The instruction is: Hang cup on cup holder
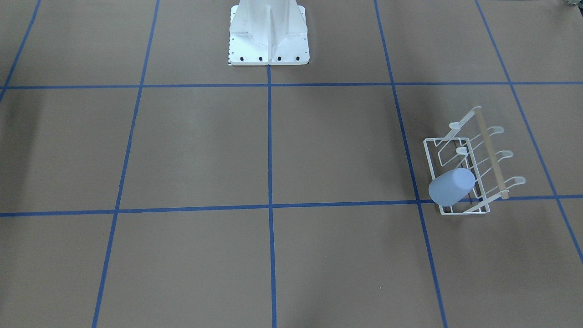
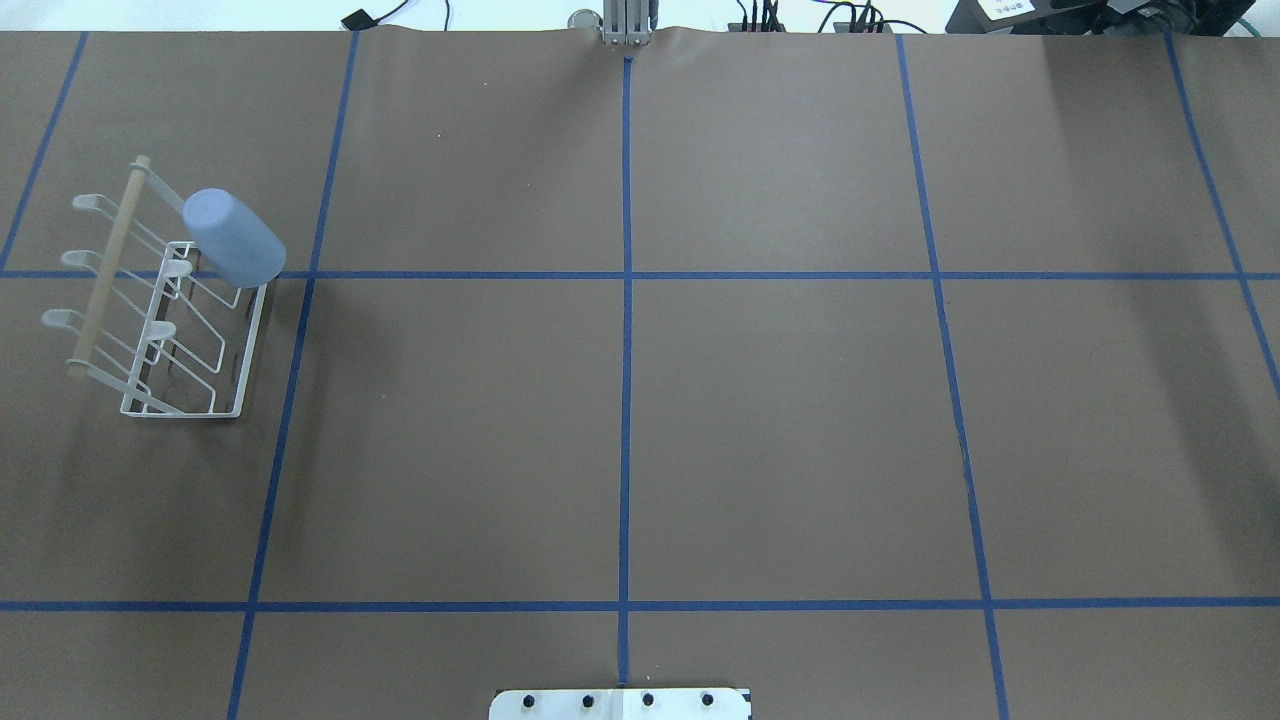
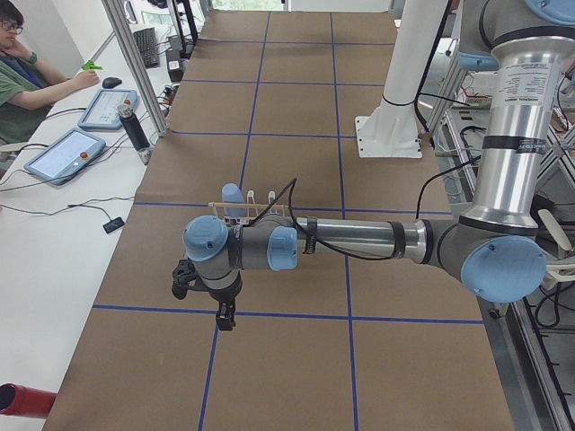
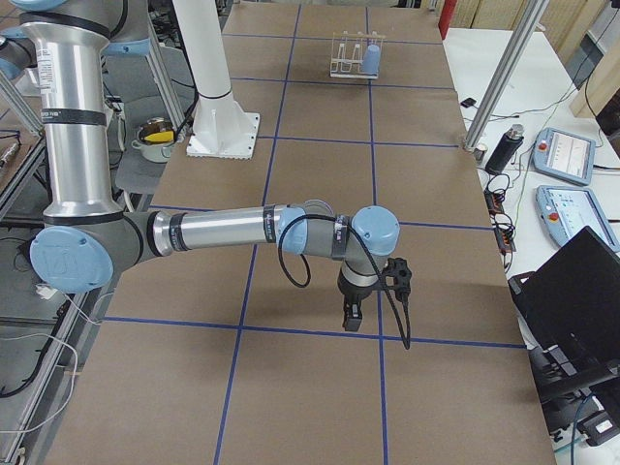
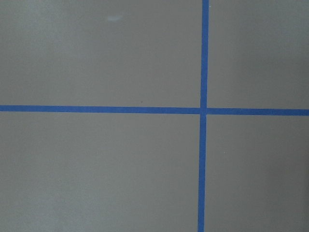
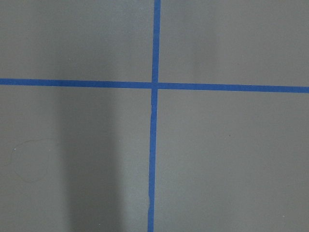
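Observation:
The pale blue cup sits mouth-down and tilted over a prong at one end of the white wire cup holder, on the table's left side. Both also show in the front-facing view, cup and holder, and far off in the right side view. My left gripper hangs above the table, away from the holder. My right gripper hangs over the opposite end. Each shows only in a side view, so I cannot tell whether it is open or shut. Both wrist views show only brown paper and blue tape.
The white robot pedestal stands at the table's middle edge. Blue tape lines grid the brown table paper. An operator sits beside a side table with tablets. Pendants and a laptop lie by the other end.

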